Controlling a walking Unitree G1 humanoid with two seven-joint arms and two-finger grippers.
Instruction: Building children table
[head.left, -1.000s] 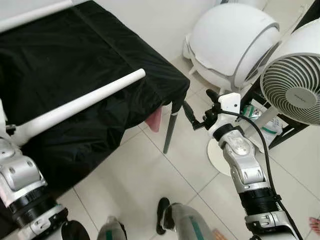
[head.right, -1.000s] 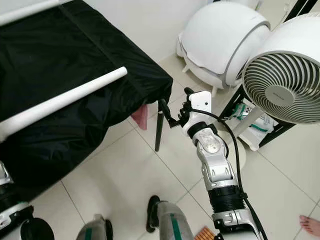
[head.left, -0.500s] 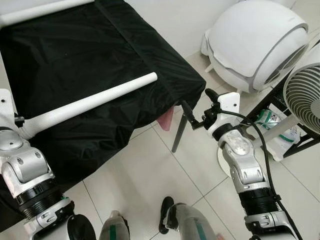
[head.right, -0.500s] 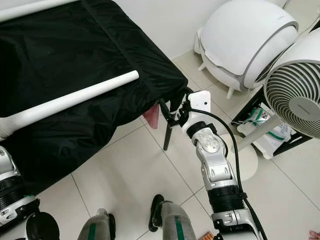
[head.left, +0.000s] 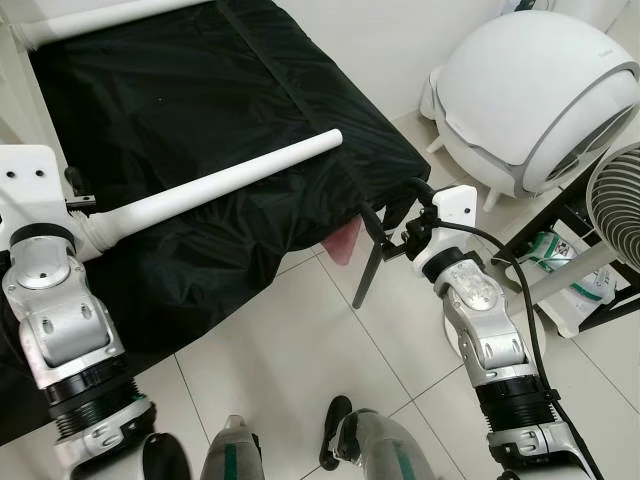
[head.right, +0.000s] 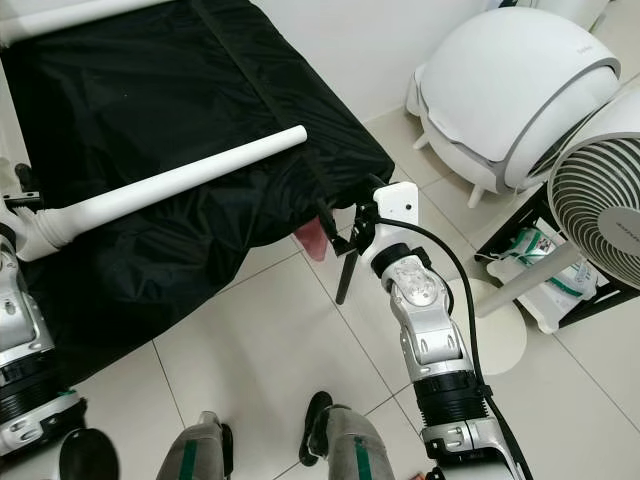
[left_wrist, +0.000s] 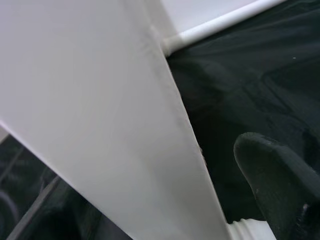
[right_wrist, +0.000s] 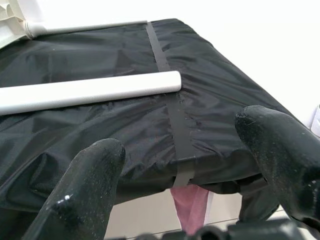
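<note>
White table leg (head.left: 225, 186), a long round tube, joined at its near end to a white panel between the left gripper's fingers and stretched out over the black cloth (head.left: 180, 100), far tip close to the cloth's grey seam strip (right_wrist: 172, 120). Left fingers mostly hidden behind the tube's ribbed end and the white wrist plate (head.left: 30, 180); from the left wrist view, one black fingertip (left_wrist: 280, 185) beside the tube, the other out of sight, so how far the fingers part cannot be told. Second white tube (head.left: 120, 15) lying along the cloth's far edge, joined to a white panel (left_wrist: 90, 100) at the corner.

Right gripper (head.right: 340, 225) raised at the cloth's overhanging corner, fingers spread wide with nothing between them, just above the dark metal leg (head.right: 346, 278) standing on the tiled floor (head.left: 290, 330). Pink patch (right_wrist: 190, 207) showing under the cloth's hem.

Against the frames from a second ago: whole scene shifted right and down in the head views, so the camera has turned. Left wrist and its plate now higher and further in view, with more of the tube's near end visible. Right gripper closer to the cloth corner than before, no longer well out past the dark leg. White domed appliance (head.left: 535, 95) and fan (head.right: 600, 210) pushed toward the right edge.
</note>
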